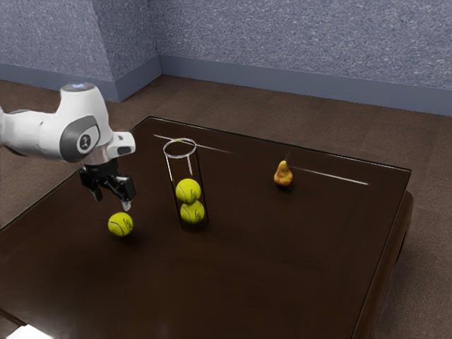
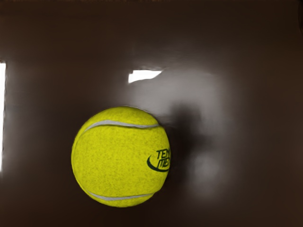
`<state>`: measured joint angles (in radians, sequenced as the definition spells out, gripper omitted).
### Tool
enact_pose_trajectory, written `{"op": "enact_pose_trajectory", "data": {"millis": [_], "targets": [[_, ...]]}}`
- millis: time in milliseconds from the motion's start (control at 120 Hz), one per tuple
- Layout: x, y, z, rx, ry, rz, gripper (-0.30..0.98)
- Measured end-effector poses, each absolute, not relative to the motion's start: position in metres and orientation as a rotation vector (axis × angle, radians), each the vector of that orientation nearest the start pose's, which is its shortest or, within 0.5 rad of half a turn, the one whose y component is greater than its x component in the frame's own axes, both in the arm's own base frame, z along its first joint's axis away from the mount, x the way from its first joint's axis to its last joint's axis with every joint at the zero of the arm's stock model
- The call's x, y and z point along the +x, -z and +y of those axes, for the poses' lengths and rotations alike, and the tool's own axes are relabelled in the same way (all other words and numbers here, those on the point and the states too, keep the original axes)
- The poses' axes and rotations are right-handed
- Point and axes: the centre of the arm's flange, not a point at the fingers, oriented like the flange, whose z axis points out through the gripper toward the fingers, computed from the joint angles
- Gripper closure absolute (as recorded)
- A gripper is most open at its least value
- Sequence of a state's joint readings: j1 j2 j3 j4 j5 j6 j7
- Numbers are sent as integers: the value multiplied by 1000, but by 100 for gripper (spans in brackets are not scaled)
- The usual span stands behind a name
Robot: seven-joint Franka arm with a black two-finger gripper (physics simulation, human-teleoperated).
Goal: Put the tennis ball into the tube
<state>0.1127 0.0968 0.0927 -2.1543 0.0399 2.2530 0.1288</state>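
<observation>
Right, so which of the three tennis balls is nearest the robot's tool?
The loose ball on the tabletop, just below the open tool; the other two sit one above the other inside the clear tube.

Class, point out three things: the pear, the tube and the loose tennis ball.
Pear (image 1: pixel 283 174): exterior view, middle of its body.
Tube (image 1: pixel 179 168): exterior view, clear wall below the rim.
Loose tennis ball (image 2: pixel 120 158): wrist view, middle of its felt.

Indoor room, perhaps in a home, speckled blue-grey walls (image 1: pixel 282 42) with corners, plain blue baseboard (image 1: pixel 318 86) along their foot, brown floor (image 1: pixel 434 212), dark, glossy table (image 1: pixel 282 268).
</observation>
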Motion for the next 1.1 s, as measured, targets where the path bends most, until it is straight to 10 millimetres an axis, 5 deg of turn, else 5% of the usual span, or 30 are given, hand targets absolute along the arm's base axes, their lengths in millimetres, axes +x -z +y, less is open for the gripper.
{"op": "enact_pose_trajectory", "data": {"millis": [225, 767, 1100], "targets": [[554, -315, 110, -3079, 105, 26, 0], [551, -269, 139, -3075, 66, 38, 0], [551, -255, 141, -3078, 25, 31, 27]]}}
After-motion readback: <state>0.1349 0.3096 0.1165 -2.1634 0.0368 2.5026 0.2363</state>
